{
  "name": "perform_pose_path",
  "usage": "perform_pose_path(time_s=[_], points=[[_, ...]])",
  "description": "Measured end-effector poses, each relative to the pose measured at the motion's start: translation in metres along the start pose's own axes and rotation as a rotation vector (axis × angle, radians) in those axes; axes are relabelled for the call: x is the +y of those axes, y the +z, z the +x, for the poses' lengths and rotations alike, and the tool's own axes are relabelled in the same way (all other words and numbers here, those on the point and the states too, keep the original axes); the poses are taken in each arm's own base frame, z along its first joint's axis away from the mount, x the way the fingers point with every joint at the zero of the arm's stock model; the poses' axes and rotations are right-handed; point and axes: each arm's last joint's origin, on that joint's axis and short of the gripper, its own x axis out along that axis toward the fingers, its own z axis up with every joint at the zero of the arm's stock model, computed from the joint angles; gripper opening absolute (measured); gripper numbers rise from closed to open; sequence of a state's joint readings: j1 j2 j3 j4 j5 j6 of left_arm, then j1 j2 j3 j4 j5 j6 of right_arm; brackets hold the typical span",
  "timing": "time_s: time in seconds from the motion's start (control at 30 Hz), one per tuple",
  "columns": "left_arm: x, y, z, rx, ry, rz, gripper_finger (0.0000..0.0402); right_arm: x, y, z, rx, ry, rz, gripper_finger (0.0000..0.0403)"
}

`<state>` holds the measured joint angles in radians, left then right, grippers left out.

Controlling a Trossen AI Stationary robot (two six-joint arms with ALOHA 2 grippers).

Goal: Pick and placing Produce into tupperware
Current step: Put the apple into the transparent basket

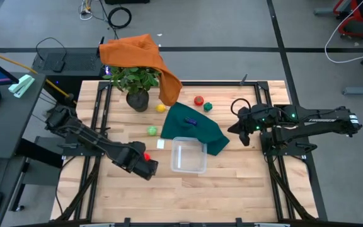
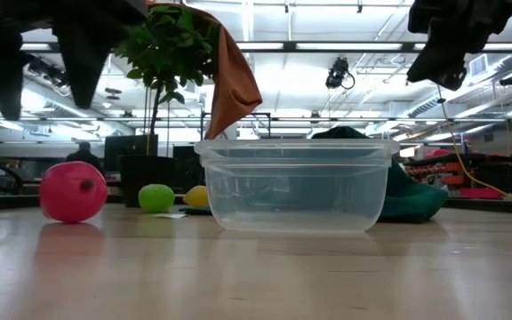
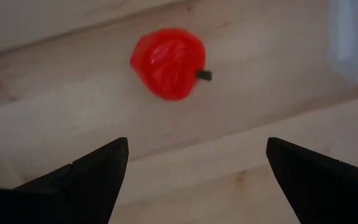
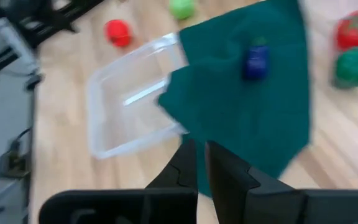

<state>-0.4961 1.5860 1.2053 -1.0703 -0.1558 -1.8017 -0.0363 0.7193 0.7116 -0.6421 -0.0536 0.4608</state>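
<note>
- Here the left gripper (image 1: 145, 165) hangs low over the wooden table (image 1: 232, 195), just left of the tupperware (image 1: 188, 155), its fingers (image 3: 92, 171) spread wide apart with nothing between them
- A red fruit (image 3: 168, 62) with a short dark stem lies on the wood just ahead of those open fingers, free of them
- The clear tupperware stands upright near the table's middle and holds nothing; one corner touches the dark green cloth (image 1: 194, 129)
- A small dark blue piece (image 4: 255, 61) rests on that cloth
- A lime-green ball (image 1: 152, 130) lies left of the cloth; a yellow one (image 1: 161, 108) sits by the potted plant (image 1: 134, 81)
- A red tomato (image 1: 198, 100) and a dark green piece (image 1: 208, 106) lie side by side beyond the cloth
- The right gripper (image 1: 243, 129) hovers at the cloth's right edge, fingers (image 4: 188, 163) nearly together, holding nothing
- An orange cloth (image 1: 137, 53) drapes over the plant
</note>
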Motion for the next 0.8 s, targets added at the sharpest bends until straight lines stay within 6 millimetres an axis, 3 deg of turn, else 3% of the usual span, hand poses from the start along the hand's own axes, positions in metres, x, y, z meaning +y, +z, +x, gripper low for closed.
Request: perform_pose_path(time_s=[0.4, 0.8], points=[[-0.003, 0.003, 0.005, -0.114, -0.009, 0.062, 0.0389, 0.027, -0.002, 0.005, -0.005, 0.206, -0.218, 0.0024], [-0.002, 0.005, 0.004, -0.249, -0.028, 0.089, 0.0389, 0.051, -0.003, 0.029, 0.007, 0.296, -0.272, 0.0129]])
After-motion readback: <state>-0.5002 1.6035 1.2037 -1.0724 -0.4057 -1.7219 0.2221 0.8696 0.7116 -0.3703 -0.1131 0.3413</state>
